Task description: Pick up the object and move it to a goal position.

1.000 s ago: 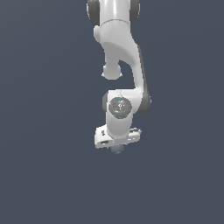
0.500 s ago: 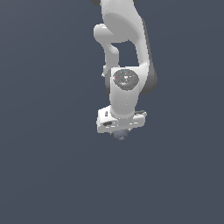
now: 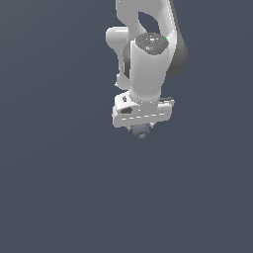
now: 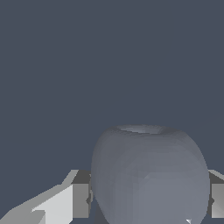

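The object is a small dull grey-blue ball [image 3: 141, 131], seen just below the white gripper [image 3: 142, 129] in the exterior view. In the wrist view the ball [image 4: 148, 175] fills the space between the two fingers [image 4: 81, 199], which press on its sides. The gripper is shut on the ball and holds it in the air, near the upper middle of the exterior view. The white arm [image 3: 148, 59] rises above it out of the frame.
Only a plain dark grey-blue background [image 3: 59, 188] surrounds the arm. No goal marker, table edge or other object shows in either view.
The arm has risen and shifted slightly toward the exterior view's right, carrying the ball with it. The wrist now looks larger and higher in the exterior view.
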`<control>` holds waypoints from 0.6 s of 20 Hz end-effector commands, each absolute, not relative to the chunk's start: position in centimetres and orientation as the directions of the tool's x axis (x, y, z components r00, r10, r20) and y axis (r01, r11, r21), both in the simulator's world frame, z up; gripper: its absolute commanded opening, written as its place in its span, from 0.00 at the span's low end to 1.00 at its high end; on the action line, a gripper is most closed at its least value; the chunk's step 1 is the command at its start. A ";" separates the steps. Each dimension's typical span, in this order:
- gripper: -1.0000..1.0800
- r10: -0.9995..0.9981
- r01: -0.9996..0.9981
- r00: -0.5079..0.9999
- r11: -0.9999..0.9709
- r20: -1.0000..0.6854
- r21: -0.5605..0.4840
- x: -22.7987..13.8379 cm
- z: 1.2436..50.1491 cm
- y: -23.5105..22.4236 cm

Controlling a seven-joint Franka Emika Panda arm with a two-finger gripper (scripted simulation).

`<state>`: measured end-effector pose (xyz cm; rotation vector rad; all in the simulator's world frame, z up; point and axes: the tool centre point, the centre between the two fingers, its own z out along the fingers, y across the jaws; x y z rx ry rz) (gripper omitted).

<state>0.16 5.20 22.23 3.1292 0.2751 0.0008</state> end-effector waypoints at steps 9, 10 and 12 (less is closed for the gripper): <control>0.00 0.174 0.174 0.985 -0.985 0.000 0.000 -2.4 27.4 6.2; 0.00 0.174 0.174 0.985 -0.985 0.000 0.000 -2.5 27.6 6.2; 0.00 0.174 0.174 0.985 -0.985 0.000 0.000 -2.6 28.0 6.3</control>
